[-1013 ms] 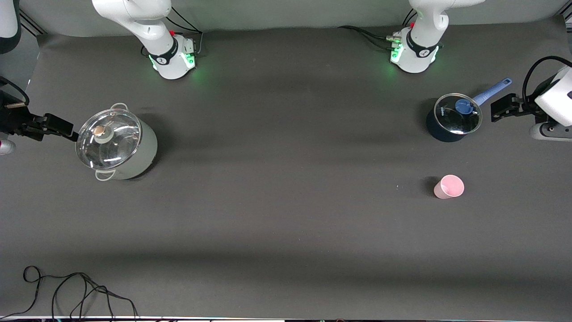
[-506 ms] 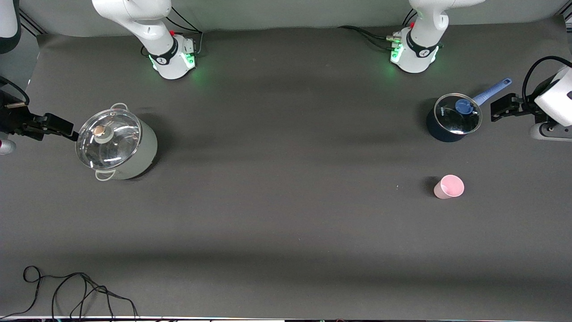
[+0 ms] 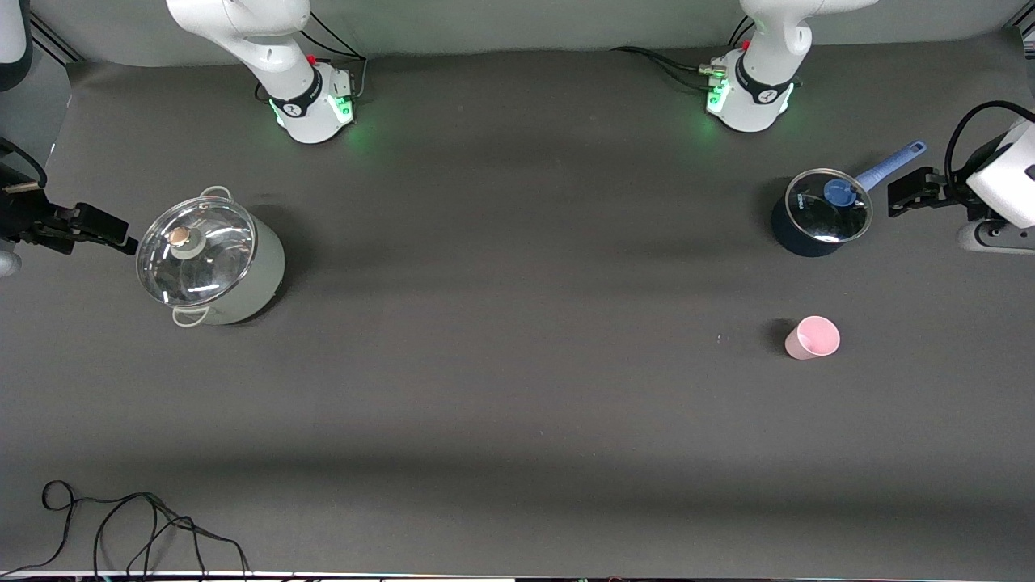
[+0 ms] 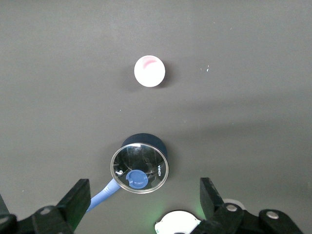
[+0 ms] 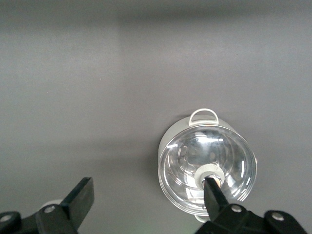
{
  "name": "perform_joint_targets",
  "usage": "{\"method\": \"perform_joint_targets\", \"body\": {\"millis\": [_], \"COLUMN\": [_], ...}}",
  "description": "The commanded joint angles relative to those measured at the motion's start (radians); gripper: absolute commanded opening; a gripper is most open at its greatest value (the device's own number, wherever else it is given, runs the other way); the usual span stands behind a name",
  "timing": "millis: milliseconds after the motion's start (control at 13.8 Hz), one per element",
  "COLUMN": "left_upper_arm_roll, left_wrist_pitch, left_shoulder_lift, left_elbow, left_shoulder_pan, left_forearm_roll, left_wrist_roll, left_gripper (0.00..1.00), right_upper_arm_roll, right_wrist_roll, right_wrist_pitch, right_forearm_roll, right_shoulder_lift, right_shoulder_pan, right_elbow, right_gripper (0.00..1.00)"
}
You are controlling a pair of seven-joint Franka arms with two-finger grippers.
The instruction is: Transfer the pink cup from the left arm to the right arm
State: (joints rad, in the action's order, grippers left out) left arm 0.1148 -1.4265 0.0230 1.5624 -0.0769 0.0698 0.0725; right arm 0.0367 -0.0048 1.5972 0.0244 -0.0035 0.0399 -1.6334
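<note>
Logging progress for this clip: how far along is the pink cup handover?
Nothing looks done. The pink cup stands upright on the table, untouched, nearer the front camera than the blue saucepan. The left pincer hangs open above that saucepan; the right pincer is open by the grey pot. Left: pickup, handover, release.

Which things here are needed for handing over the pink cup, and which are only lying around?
Needed:
- pink cup, standing free on the table
- left gripper, open
- right gripper, open

Lying around:
- grey-green pot
- blue saucepan
- black cable
</note>
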Motion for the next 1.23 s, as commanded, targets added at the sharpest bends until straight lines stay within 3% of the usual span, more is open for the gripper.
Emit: {"method": "perform_joint_targets", "body": {"millis": [0, 145, 434, 723, 940, 1157], "left_upper_arm_roll": [-0.001, -0.009, -0.017, -0.017, -0.017, -0.017], "left_wrist_pitch": [0.031, 0.046, 0.024, -0.015, -0.106, -0.117], "left_shoulder_lift": [0.008, 0.014, 0.035, 0.096, 0.165, 0.277], "left_elbow": [-0.022, -0.033, -0.065, -0.074, -0.073, -0.073], "left_shoulder_pan": [0.002, -0.004, -0.113, -0.308, -0.386, -0.457], "left_forearm_roll": [0.015, 0.010, -0.014, -0.214, -0.324, -0.480], "left_wrist_roll": [0.024, 0.172, 0.639, 1.102, 1.410, 1.584], "left_gripper": [1.00, 1.00, 1.00, 1.00, 1.00, 1.00], "right_upper_arm_roll": [-0.001, -0.003, 0.000, 0.002, 0.002, 0.002], "right_wrist_roll": [-0.003, -0.006, -0.011, -0.011, -0.009, -0.011], "right_wrist_pitch": [-0.033, -0.039, -0.043, -0.045, -0.043, -0.043], "right_forearm_roll": [-0.053, -0.060, -0.055, -0.047, -0.047, -0.047], "right_shoulder_lift": [0.010, 0.008, 0.008, 0.013, 0.013, 0.013], "right_shoulder_pan": [-0.011, -0.012, -0.009, -0.002, -0.003, -0.003], "right_elbow": [0.026, 0.026, 0.026, 0.024, 0.026, 0.026], "right_gripper": [1.00, 1.00, 1.00, 1.00, 1.00, 1.00]}}
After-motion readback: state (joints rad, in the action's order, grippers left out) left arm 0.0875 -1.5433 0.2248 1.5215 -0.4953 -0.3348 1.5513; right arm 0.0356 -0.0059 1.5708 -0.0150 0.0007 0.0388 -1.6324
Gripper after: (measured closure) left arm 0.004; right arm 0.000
